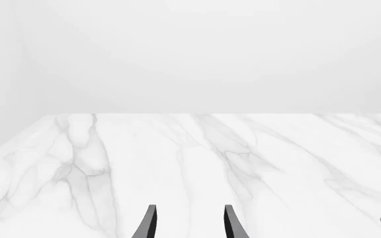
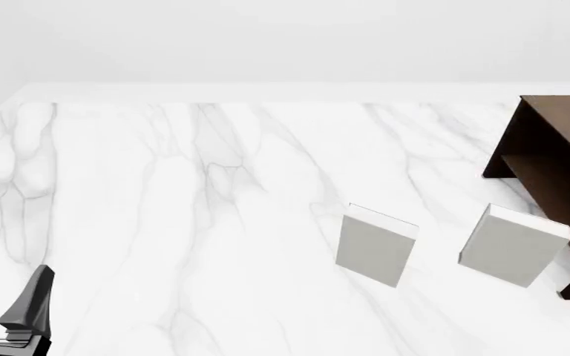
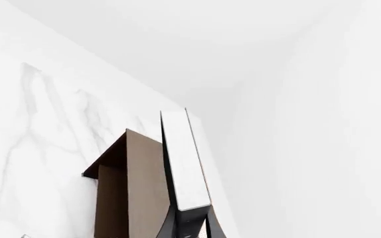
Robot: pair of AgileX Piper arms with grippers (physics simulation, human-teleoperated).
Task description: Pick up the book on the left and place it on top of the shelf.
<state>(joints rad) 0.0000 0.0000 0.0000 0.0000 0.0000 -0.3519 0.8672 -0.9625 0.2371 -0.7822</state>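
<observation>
- Marbled white tabletop (image 2: 166, 222): at the front view's far left the left tool (image 2: 4, 297) sits low, jaws apart, holding nothing.
- Two light-grey books (image 2: 376, 245) stand mid-tabletop, not part of the job.
- Dark brown shelf (image 2: 552, 163) at right: top seemingly bare.
- Right tool (image 3: 190, 225), clamped on the book (image 3: 185, 158), holds it near the shelf; lifting is done, placing remains.

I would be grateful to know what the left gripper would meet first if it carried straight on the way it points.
Probably nothing: ahead of the left gripper lies only bare marble table, then the white wall, as far as its wrist view shows.
</observation>
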